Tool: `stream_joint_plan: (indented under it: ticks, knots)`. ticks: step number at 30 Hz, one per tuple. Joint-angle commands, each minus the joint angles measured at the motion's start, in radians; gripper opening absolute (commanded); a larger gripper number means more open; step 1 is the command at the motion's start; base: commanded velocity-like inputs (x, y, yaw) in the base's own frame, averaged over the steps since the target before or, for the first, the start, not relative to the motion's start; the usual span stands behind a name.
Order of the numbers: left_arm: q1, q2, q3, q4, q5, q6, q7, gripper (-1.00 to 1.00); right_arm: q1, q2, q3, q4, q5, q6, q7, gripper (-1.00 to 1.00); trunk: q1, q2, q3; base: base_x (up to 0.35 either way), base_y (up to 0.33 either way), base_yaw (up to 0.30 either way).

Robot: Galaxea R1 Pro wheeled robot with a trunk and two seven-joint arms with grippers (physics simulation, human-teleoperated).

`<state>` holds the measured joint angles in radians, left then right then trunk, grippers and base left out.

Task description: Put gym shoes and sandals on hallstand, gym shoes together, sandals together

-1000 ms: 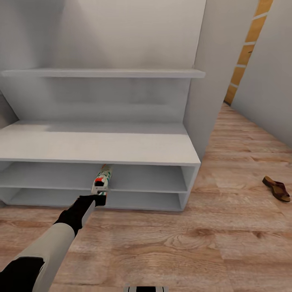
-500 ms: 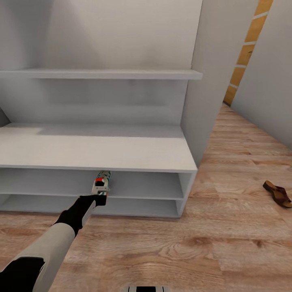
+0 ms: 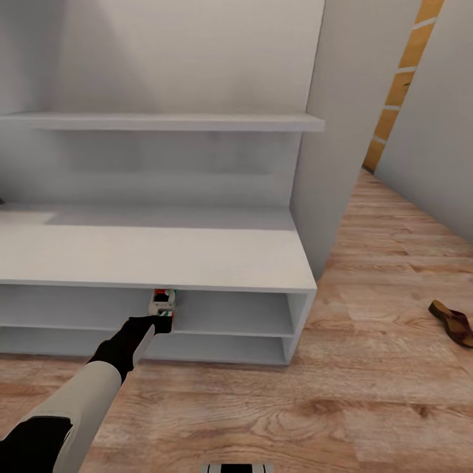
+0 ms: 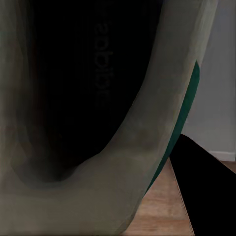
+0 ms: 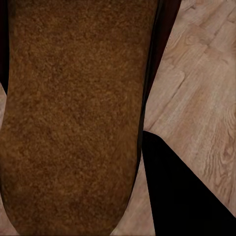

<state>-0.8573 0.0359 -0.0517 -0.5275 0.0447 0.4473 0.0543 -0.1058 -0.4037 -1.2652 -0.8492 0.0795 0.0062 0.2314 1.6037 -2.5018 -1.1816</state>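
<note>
In the head view my left gripper (image 3: 160, 321) is shut on the heel of a white gym shoe (image 3: 164, 301) with green stripes and a red patch. The shoe points into the upper open shelf of the pale-grey hallstand (image 3: 164, 257), and its front is hidden under the bench top. The left wrist view looks into the shoe's dark opening (image 4: 83, 98), with a black finger (image 4: 206, 196) beside it. A brown sandal (image 3: 452, 321) lies on the corridor floor (image 3: 328, 407) to the right. A second sandal's tan footbed (image 5: 73, 113) sits close in the right wrist view, held over the floor beside a black finger (image 5: 182, 191).
A floating wall shelf (image 3: 164, 121) hangs above the bench top. A tall grey side panel (image 3: 335, 131) stands right of the hallstand. Beyond it the floor runs back to a wall with orange and white stripes (image 3: 397, 85). Open floor lies in front of the hallstand.
The head view has shifted, so the hallstand sits lower and further left. More of the gym shoe is hidden under the bench top. The left gripper keeps its hold.
</note>
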Motion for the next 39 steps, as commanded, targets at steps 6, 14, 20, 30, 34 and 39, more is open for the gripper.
stream_joint_plan:
  ticks: [6,14,20,30,34,39]
  knots:
    - [0.0,0.001,-0.005,-0.002,0.004,0.005,0.005,-1.0,-0.002,0.0,-0.005,-0.001,0.005,0.001,0.008,-1.0,0.0,0.0,-0.001,0.136,-0.008,0.0]
    - [-0.001,0.002,-0.004,-0.002,0.004,0.005,0.007,-1.0,-0.002,0.0,-0.005,-0.001,0.005,0.001,0.008,-1.0,0.0,0.0,-0.001,0.109,0.0,0.0]
    - [-0.002,0.002,-0.004,-0.002,0.004,0.005,0.007,-1.0,-0.002,0.0,-0.005,-0.001,0.005,0.001,0.008,-1.0,0.0,0.0,-0.001,0.109,0.0,0.0]
    - [-0.002,0.002,-0.004,-0.002,0.004,0.005,0.006,-1.0,-0.002,0.0,-0.005,-0.001,0.005,0.001,0.008,-1.0,0.0,0.0,-0.001,0.08,0.0,0.0]
    - [-0.001,0.002,-0.005,-0.001,0.004,0.006,0.005,-1.0,-0.002,0.0,-0.005,-0.001,0.005,0.001,0.008,-1.0,0.0,0.0,-0.001,0.002,0.0,0.0]
    - [-0.002,0.002,-0.009,-0.001,0.004,0.007,0.007,1.0,-0.002,0.0,-0.005,-0.001,0.005,0.001,0.008,-1.0,0.0,0.0,-0.001,0.0,0.0,0.0]
